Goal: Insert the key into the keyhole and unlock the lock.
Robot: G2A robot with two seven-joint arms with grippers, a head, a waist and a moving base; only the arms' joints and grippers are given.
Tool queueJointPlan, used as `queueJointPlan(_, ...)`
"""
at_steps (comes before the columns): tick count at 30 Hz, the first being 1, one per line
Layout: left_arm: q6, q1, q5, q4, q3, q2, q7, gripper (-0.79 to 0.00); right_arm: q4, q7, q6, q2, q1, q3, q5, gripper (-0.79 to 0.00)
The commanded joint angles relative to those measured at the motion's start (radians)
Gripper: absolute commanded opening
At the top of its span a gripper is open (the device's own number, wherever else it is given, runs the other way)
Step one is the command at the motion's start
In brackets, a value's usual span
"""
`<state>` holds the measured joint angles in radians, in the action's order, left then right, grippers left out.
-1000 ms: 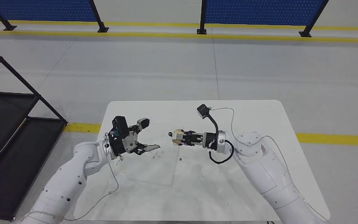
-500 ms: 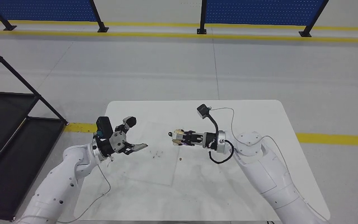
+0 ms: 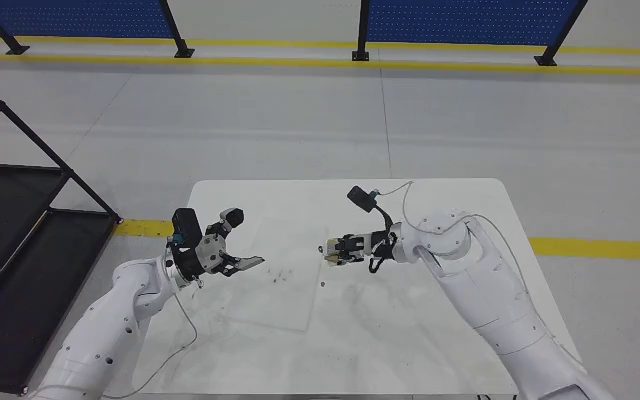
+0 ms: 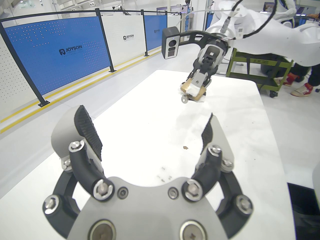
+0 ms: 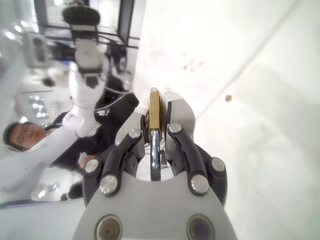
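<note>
Clamping the brass padlock (image 5: 155, 111) by its flat sides, the right gripper (image 3: 335, 252) holds it over the middle of the white table (image 3: 450, 330), shackle toward the wrist. A small silver key (image 4: 184, 99) juts from the body's far end. The left gripper (image 3: 250, 238) hangs at 9 o'clock of the lock, well apart, spread wide and empty. A brown crumb (image 3: 322, 284) lies at 6 o'clock.

Brass padlock (image 5: 155, 111) clamped edge-on between right fingers (image 5: 178, 116).
</note>
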<state>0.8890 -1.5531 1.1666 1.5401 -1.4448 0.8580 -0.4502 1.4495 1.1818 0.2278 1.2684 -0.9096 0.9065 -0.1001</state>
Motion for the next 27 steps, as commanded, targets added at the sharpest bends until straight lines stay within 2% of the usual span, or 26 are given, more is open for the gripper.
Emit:
queueJointPlan(1,0.000,0.000,0.000,0.000,0.000,0.000,0.000,0.000,-0.012,0.030,0.047,0.000,0.028,-0.023,-0.051,-0.785)
queueJointPlan(7,0.000,0.000,0.000,0.000,0.000,0.000,0.000,0.000,-0.109,0.042,0.100,0.019,0.086,-0.110,-0.109,-0.785)
queueJointPlan(20,0.000,0.000,0.000,0.000,0.000,0.000,0.000,0.000,-0.405,0.038,0.018,0.082,0.175,-0.219,-0.013,-0.785)
queueJointPlan(27,0.000,0.000,0.000,0.000,0.000,0.000,0.000,0.000,-0.529,0.044,0.015,0.115,0.222,-0.261,0.006,-0.785)
